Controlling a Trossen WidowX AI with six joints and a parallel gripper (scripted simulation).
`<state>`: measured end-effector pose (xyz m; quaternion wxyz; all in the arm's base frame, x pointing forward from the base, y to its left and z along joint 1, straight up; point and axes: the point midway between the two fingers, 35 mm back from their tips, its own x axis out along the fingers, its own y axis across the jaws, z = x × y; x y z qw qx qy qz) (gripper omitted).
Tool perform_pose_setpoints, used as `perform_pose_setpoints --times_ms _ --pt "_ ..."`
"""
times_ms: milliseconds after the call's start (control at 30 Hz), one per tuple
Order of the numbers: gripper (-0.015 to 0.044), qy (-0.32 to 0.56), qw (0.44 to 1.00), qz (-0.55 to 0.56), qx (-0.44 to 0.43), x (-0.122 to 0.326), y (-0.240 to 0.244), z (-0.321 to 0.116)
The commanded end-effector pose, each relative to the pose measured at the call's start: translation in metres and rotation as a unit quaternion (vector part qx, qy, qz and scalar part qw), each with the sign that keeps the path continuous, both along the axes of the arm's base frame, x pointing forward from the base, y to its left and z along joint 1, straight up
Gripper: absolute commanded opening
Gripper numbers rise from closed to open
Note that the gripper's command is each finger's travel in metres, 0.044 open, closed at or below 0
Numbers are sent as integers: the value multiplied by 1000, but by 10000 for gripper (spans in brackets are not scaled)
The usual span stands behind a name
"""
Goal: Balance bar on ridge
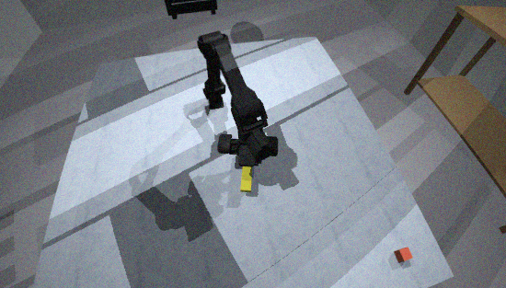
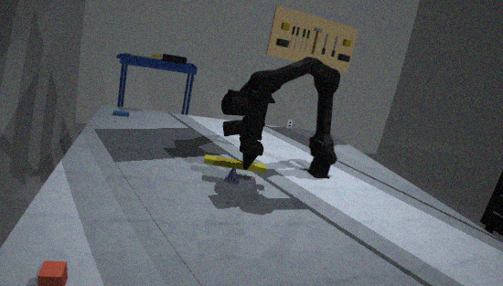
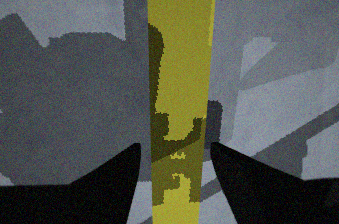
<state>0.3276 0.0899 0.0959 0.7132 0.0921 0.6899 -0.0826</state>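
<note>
The yellow bar [image 1: 246, 183] [image 2: 219, 160] [image 3: 182, 60] lies across the top of the small blue-purple ridge [image 2: 232, 176]. Both bar ends look clear of the table, and the bar looks close to level, though the exterior view is tilted. A dark end of the ridge [image 3: 215, 122] shows beside the bar in the wrist view; in the top view the ridge is hidden. My gripper [image 2: 247, 167] [image 3: 175, 148] is open, its fingertips down on either side of the bar, with a gap on each side. In the top view the fingertips are hidden by the gripper body.
A red cube [image 1: 405, 254] [image 2: 53, 273] sits near a table corner, well away from the bar. A small blue block [image 2: 121, 113] lies at the table's far end in the exterior view. Arm shadows fall across the table and bar.
</note>
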Motion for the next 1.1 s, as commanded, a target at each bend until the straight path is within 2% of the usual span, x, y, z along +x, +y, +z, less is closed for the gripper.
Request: perform_pose_setpoints --times_ms 0,167,300,567,1067 --pt "316 0 1000 0 0 0 0 0" --pt "440 0 1000 0 0 0 0 0" --pt "440 0 1000 0 0 1 0 8" --pt "440 0 1000 0 0 -3 -1 98" --pt "440 0 1000 0 0 -3 -1 100"
